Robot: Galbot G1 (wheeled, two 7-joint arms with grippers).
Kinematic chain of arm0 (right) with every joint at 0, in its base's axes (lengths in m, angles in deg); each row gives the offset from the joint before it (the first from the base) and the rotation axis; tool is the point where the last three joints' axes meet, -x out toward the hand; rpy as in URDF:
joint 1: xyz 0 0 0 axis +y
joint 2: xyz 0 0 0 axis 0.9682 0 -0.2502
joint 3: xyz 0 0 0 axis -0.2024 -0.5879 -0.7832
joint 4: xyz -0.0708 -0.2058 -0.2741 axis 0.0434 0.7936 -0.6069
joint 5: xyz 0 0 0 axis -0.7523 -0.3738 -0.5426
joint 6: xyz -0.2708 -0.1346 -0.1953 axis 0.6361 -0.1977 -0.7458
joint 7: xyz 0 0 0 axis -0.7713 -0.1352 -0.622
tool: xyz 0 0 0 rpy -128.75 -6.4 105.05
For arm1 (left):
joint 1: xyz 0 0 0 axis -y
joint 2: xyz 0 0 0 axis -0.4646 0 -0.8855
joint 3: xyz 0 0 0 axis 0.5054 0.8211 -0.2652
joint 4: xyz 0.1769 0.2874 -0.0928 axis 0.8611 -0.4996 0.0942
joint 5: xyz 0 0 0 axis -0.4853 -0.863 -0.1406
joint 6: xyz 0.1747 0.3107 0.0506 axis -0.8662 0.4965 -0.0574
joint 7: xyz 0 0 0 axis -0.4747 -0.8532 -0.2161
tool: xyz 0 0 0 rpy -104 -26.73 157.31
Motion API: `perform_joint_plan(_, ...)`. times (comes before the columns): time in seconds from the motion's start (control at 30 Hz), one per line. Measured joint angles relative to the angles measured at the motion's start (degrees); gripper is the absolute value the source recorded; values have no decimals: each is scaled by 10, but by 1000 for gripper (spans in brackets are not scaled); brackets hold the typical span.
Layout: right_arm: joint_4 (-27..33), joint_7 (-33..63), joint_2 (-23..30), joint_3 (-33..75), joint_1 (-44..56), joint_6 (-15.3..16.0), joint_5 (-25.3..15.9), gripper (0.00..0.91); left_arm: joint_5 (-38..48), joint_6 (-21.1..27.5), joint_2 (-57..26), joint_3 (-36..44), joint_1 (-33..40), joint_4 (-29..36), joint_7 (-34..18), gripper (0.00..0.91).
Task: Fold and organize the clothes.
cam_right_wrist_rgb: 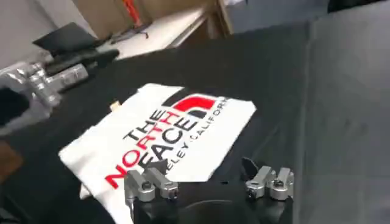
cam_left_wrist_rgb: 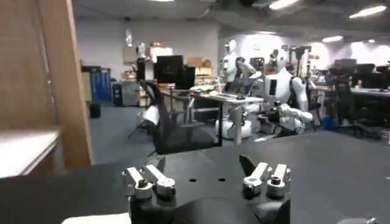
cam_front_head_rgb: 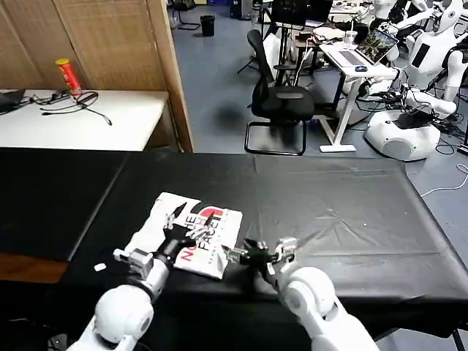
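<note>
The right gripper, jaws apart, hovers at the folded white T-shirt on the black table covering.

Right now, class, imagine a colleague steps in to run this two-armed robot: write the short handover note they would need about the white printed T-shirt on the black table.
Left gripper: open, empty, over the near left part of the shirt.
Right gripper: open, empty, at the shirt's near right corner.
White cotton T-shirt with black-and-red print: lies folded into a compact rectangle, print up, on the black table covering, near the front edge.
Done: folding looks essentially complete.
Left: probably only a final tidy or squaring up, then pull both arms clear.
</note>
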Motion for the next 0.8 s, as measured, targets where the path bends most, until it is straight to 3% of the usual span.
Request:
perform_joint_plan(0.03,4,-1,3,-1,-1,0,-3,68,1,-1,0,-2,0,0,-1,878)
perform_joint_plan(0.17,18,-1,13,-1,-3,-6,-12,0,10,-5,0,-12,-3,-2,-3,878)
perform_joint_plan(0.67,37,-12,-22,38,-12,-18,-24,0,12,-13,4,-42,-25,-9,-3,878)
perform_joint_plan(0.7,34,-13,-28,44,-10,-16,-23,88,12,-14,4,-43,-26,-10,-3,878)
perform_joint_plan(0.73,31,-14,-34,50,-8,-13,-20,410,12,-14,4,-44,-27,-11,-3,878)
perform_joint_plan(0.77,26,-13,-41,58,-5,-6,-15,878,11,-14,4,-45,-27,-12,-4,878)
perform_joint_plan(0.8,22,-13,-48,66,-2,0,-8,878,11,-14,4,-46,-27,-14,-5,878)
